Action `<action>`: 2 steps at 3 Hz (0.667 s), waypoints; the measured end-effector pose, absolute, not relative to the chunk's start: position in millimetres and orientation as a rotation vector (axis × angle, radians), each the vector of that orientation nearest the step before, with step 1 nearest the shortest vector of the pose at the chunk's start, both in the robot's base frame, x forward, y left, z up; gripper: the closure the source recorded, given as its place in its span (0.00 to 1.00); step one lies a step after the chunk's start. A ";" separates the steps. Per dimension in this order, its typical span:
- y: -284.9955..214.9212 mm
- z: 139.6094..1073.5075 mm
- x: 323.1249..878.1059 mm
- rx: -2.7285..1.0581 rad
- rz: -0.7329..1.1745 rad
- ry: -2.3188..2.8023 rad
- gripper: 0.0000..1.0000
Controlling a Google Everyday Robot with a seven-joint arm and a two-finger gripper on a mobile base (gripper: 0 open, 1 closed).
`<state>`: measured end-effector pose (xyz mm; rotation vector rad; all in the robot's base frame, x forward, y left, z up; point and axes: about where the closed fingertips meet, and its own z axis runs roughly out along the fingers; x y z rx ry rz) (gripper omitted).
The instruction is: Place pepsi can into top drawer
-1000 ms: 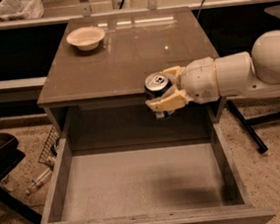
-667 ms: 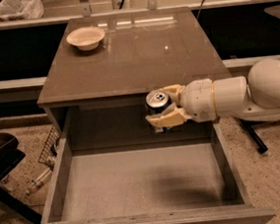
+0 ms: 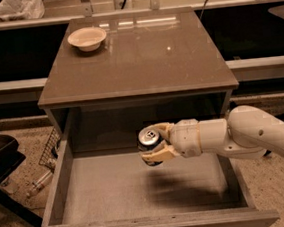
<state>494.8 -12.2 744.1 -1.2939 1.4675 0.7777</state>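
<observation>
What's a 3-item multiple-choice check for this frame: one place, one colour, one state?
1. Where is the pepsi can?
A. Standing on the cabinet top
B. In the air over the open top drawer
C. On the floor

2. What colour is the bowl?
A. Cream
B. Red
C. Green

3. What state is the pincer in?
A. Open and empty
B. Shut on the pepsi can
C. Out of view

Answers:
1 B: the can hangs clear of the drawer's pale bottom.
2 A: the bowl is plainly pale cream.
3 B: the pincer, reaching in from the right, has a finger on each side of the can.
</observation>
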 end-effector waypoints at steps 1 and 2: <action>13.6 692.3 495.4 -1.317 0.855 1.503 1.00; 30.7 661.9 494.2 -1.333 0.913 1.533 1.00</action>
